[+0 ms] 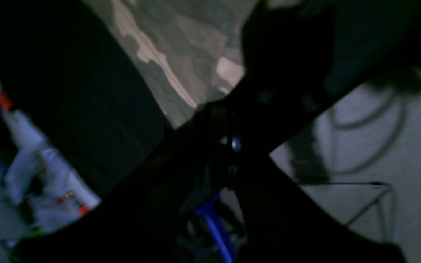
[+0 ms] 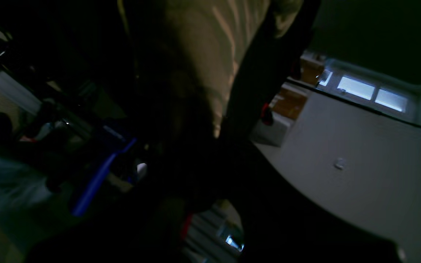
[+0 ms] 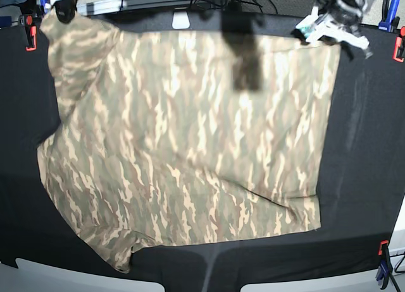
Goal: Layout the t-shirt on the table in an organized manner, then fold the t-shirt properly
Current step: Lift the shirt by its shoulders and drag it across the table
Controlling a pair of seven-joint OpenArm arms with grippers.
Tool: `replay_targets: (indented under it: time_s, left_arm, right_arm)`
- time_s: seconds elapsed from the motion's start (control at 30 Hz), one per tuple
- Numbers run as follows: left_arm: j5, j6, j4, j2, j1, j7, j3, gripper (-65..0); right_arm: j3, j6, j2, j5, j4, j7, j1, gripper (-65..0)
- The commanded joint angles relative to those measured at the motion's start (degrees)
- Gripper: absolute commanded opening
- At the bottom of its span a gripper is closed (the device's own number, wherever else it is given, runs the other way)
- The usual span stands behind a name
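Observation:
The camouflage t-shirt (image 3: 190, 140) lies spread over the black table (image 3: 367, 146), with its lower left part bunched and a sleeve folded near the front edge. My right gripper (image 3: 63, 9) is at the far left corner, shut on the shirt's raised corner. At the far right, my left gripper (image 3: 316, 30) is shut on the shirt's other far corner. Both wrist views are dark. Camouflage cloth (image 1: 181, 54) runs up to the left fingers, and cloth (image 2: 196, 54) hangs from the right ones.
Red clamps (image 3: 30, 36) (image 3: 398, 48) and blue clamps (image 3: 384, 7) (image 3: 383, 273) grip the table edges. A white object (image 3: 181, 19) and cables sit behind the far edge. A dark shadow (image 3: 247, 58) falls across the shirt's far middle.

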Motion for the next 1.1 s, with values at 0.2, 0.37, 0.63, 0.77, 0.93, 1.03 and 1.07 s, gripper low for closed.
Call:
replay_targets:
  time_s: [0.2, 0.37, 0.63, 0.77, 0.93, 1.03, 1.07]
  left_arm:
    - [5.3, 2.8, 1.0, -1.0, 4.5, 1.7, -0.2, -65.0]
    - [7.7, 7.1, 1.2, -4.4, 7.6, 3.5, -0.3, -65.0]
    - [9.9, 8.7, 4.0, -6.1, 11.0, 3.4, -0.2, -65.0]
    - [9.9, 8.7, 6.1, -6.2, 10.2, 2.1, -0.3, -65.0]
    - [9.9, 8.8, 7.0, -6.2, 7.6, 1.3, -0.2, -65.0]
    - [9.6, 8.8, 7.0, -6.2, 6.3, 1.2, -0.2, -65.0]
    - [9.4, 8.8, 7.0, -6.1, 5.7, 1.1, -0.2, -65.0]
  right_arm:
    - [0.2, -1.4, 0.6, -6.0, 1.0, -2.6, -5.4, -65.0]
    - [0.2, -1.4, 0.7, -6.8, 1.2, -2.6, -8.7, -65.0]
    - [0.2, -1.4, 1.7, -11.1, 5.7, -5.6, -15.1, -65.0]
    - [0.2, -1.4, 1.9, -12.7, 9.3, -6.5, -15.0, -65.0]
    - [2.1, -1.5, 1.9, -10.6, 12.2, -4.8, -14.8, -65.0]
    - [5.2, -1.5, 1.9, -4.9, 12.2, -1.0, -14.8, -65.0]
    - [6.6, -1.5, 1.9, -3.3, 12.2, 0.3, -14.7, -65.0]
